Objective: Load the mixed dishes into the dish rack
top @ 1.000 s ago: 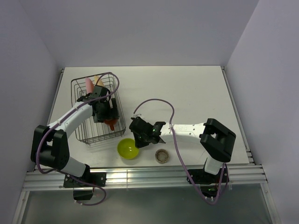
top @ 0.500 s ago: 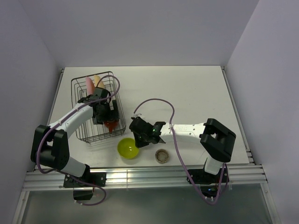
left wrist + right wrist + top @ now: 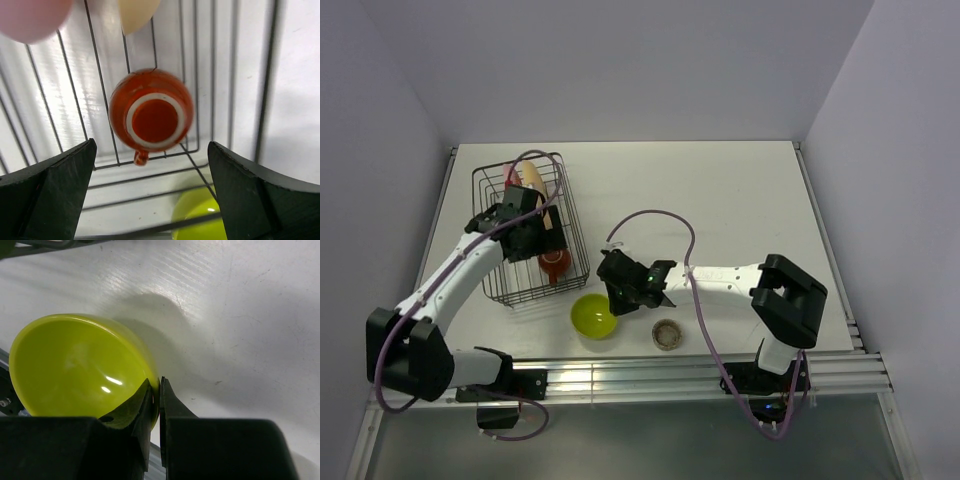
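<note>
The black wire dish rack point(image 3: 545, 296) stands at the left. The pink plate point(image 3: 510, 176) and the yellow-orange plate point(image 3: 532, 178) stand upright at its far end. The red-orange mug point(image 3: 555, 262) lies bottom-up in its near right corner, and shows in the left wrist view point(image 3: 151, 116). My left gripper point(image 3: 533, 240) is open and empty above the rack, just behind the mug point(image 3: 152, 200). My right gripper point(image 3: 620, 297) is shut on the rim of the lime-green bowl point(image 3: 593, 317), which rests on the table point(image 3: 80, 367). The grey-beige cup point(image 3: 667, 334) stands to the bowl's right.
The white table point(image 3: 720, 200) is walled on three sides. A metal rail point(image 3: 620, 375) runs along its near edge, close to the bowl and the cup. The rack's wires point(image 3: 150, 159) lie between my left gripper and the bowl point(image 3: 202, 220).
My left gripper has let go of the mug, which now rests bottom-up in the rack, and has risen. The right gripper has stayed on the bowl's rim.
</note>
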Controlling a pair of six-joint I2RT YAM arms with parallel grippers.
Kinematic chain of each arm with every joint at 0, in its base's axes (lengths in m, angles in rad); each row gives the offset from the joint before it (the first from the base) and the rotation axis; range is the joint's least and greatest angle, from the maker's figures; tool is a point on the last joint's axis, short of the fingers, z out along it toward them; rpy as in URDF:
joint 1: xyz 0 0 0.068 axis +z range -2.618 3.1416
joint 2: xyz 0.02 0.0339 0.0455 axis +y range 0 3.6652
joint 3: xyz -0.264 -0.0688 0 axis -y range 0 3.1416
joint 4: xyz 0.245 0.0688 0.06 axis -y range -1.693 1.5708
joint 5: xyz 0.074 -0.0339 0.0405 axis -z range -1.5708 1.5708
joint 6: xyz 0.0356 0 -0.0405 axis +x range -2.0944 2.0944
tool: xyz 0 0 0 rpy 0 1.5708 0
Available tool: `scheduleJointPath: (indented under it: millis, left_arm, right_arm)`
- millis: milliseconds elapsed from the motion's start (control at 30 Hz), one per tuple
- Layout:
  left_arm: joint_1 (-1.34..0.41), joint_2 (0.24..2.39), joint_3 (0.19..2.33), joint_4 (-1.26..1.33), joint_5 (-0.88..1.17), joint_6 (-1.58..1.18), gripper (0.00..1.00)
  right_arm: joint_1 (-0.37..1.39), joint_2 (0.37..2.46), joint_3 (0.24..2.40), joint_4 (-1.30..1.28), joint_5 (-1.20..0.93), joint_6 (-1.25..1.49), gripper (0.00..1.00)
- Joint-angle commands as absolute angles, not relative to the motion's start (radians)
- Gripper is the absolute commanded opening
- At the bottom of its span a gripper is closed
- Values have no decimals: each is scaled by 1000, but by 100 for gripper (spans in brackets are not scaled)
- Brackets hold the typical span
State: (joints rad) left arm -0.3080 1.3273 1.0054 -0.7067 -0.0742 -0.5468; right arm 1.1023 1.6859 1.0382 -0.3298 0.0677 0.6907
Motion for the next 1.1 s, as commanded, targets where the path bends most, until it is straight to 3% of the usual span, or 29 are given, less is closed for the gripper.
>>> scheduleJointPath:
  millis: [0, 233, 567, 867, 1067]
  left_arm:
    - [-314, 1217, 1112, -747, -130, -571, 99]
    - [-314, 1054, 1172, -749, -10, -578, 99]
    - [-314, 858, 916, -470, 550, -783, 99]
    - [-314, 626, 625, -128, 699, -1180, 99]
    - [-314, 586, 569, 0, 736, -1353, 99]
  right_arm:
    - [1109, 1606, 1055, -302, 104, 706, 0]
    - [1095, 1501, 1052, -327, 92, 696, 0]
    - [945, 1189, 936, -146, -215, 655, 0]
    - [825, 1123, 888, -6, -446, 712, 0]
    - [821, 1140, 879, 47, -485, 729, 0]
